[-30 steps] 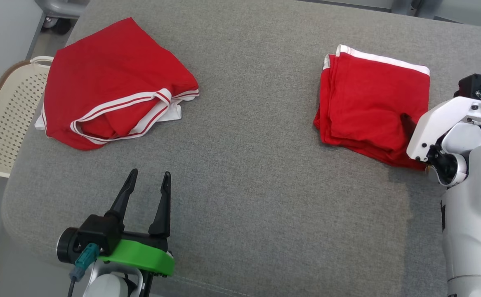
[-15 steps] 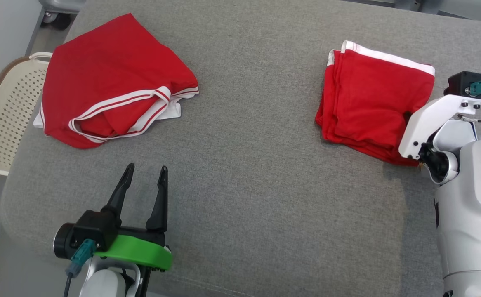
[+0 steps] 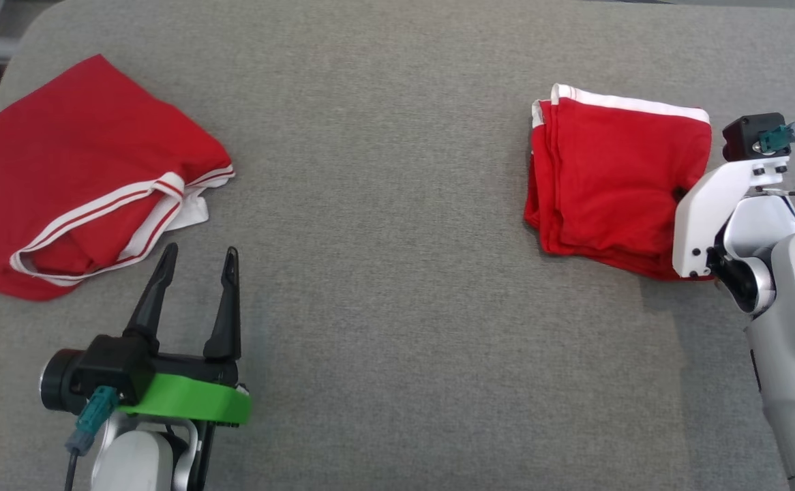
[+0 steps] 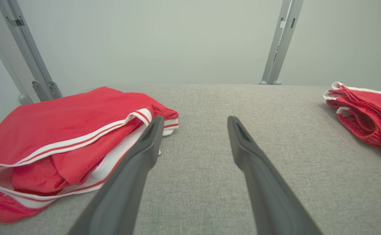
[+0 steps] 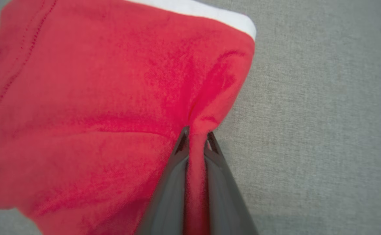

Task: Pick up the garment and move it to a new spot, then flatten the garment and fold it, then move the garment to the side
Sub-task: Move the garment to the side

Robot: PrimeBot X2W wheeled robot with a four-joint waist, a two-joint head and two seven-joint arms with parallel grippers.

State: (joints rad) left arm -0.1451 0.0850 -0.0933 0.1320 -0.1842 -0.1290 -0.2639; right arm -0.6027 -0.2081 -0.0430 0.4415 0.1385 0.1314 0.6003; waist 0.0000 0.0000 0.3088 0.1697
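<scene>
Head view gives me the grey padded surface (image 3: 397,286) spanning everything in front of me. On its left side lies the loose red garment (image 3: 77,157), bunched up, with white-and-red striped bands (image 3: 97,213) curling along its near edge. Well apart from it, on the right side, sits the folded red garment (image 3: 609,177), a neat stack of layers with a white band (image 3: 629,103) along its far edge.

My left gripper (image 3: 200,249) hangs over bare grey fabric just on the near side of the loose garment. Its two dark fingers are spread wide with nothing between them. The left wrist view confirms the gap, with the loose garment to the left of the fingers and the folded one far off at the right edge.

My right gripper (image 5: 197,135) is at the folded garment's right edge, toward the near corner. In the right wrist view its fingers are pinched together on a narrow ridge of red cloth, which puckers toward the tips just inside the garment's edge.
</scene>
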